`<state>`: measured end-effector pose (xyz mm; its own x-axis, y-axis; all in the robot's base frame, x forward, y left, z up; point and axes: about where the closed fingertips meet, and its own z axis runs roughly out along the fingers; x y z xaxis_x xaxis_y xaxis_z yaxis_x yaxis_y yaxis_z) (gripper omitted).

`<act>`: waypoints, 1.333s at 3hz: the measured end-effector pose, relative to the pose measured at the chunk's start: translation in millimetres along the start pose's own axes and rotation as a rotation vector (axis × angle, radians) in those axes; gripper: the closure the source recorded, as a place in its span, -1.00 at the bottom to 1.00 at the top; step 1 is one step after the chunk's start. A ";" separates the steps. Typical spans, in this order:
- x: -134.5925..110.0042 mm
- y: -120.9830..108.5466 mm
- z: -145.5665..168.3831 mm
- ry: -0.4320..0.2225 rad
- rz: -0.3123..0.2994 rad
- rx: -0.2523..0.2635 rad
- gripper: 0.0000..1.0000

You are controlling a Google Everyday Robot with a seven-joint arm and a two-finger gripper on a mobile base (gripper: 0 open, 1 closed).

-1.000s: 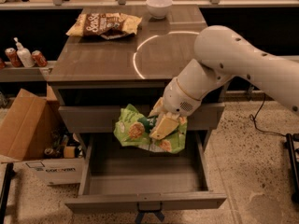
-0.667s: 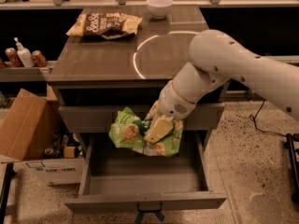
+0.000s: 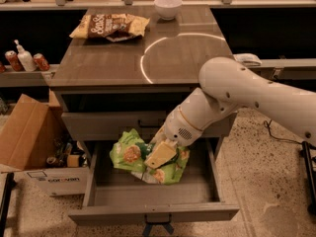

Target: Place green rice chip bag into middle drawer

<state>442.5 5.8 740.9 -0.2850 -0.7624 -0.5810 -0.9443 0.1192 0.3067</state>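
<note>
Held above the open middle drawer [image 3: 154,213], the green rice chip bag [image 3: 126,153] now sits noticeably lower than a second ago. Back then it hung up near the drawer front above; now it's lower, still above the side walls and drifted a bit left. Looks like its bottom edge is still off the drawer floor. The gripper [image 3: 159,157] came down with it, and its jaws are still pinching the bag's crumpled top. So I'd say the carry is basically done and only lowering it in, letting go and backing out is left. Up on the table [image 3: 182,58], the tan chip bag [image 3: 109,25] and white bowl [image 3: 168,6] haven't budged.
</note>
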 end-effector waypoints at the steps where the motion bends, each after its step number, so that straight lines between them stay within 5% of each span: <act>1: 13.4 1.7 18.8 -0.029 0.079 -0.021 1.00; 2: 13.4 1.7 18.8 -0.029 0.079 -0.021 1.00; 4: 80.6 -70.1 31.3 -0.012 0.027 0.100 1.00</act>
<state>480.5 -44.0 649.0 -0.3120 -0.7507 -0.5823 -0.9478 0.2031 0.2460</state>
